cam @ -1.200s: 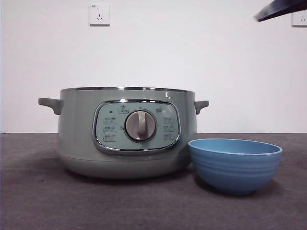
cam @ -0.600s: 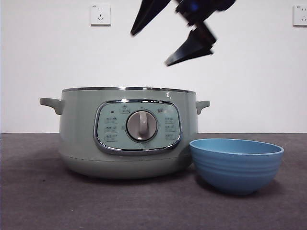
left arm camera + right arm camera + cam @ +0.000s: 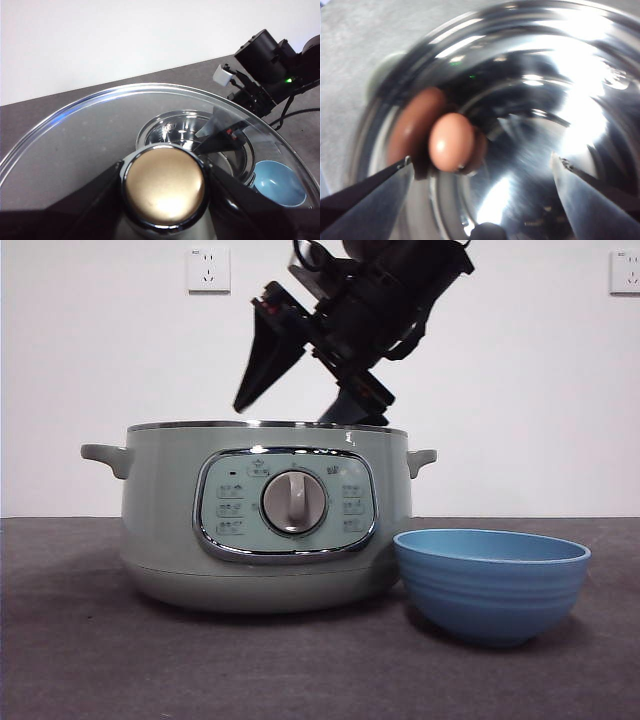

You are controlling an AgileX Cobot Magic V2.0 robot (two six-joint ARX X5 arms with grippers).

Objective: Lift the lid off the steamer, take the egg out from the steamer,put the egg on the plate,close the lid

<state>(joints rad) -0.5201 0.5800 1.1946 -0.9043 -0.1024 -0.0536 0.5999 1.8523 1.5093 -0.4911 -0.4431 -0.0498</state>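
Note:
The sage-green steamer stands uncovered on the table, with the blue plate beside it at the right. My right gripper hangs open just above the pot's rim, one jaw tip dipping behind it. In the right wrist view the brown egg lies on the shiny pot floor, between the spread jaws of the right gripper but nearer one of them and untouched. My left gripper is shut on the knob of the glass lid, held above and off the pot.
Through the lid, the left wrist view shows the steamer's open bowl, the plate and the right arm reaching in. A white wall with sockets stands behind the dark table.
The right gripper has swung in from the top right corner and come down, open, to the pot's rim. The steamer and plate have not moved.

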